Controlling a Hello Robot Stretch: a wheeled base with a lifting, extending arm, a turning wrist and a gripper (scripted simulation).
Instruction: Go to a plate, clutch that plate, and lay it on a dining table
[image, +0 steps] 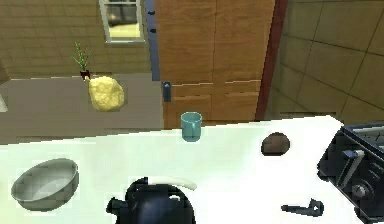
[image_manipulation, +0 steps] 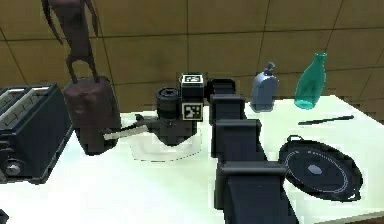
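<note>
Plate (image_manipulation: 168, 150) — pale, flat, on the white counter (image_manipulation: 120, 190), centre of the arm side view, by the gripper (image_manipulation: 135, 125) | grip: cannot tell if anything is held | handling: likely rigid, light, slick, breakable — take it by the rim

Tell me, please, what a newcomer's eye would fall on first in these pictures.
The dark arm stretching across the white counter in the arm side view draws the eye first, its claw near a white plate. Right of it are a teal bottle and a black pan. In the forward view, a teal mug sits at the counter's far edge, with a black kettle at the bottom edge and a grey bowl lower left.
</note>
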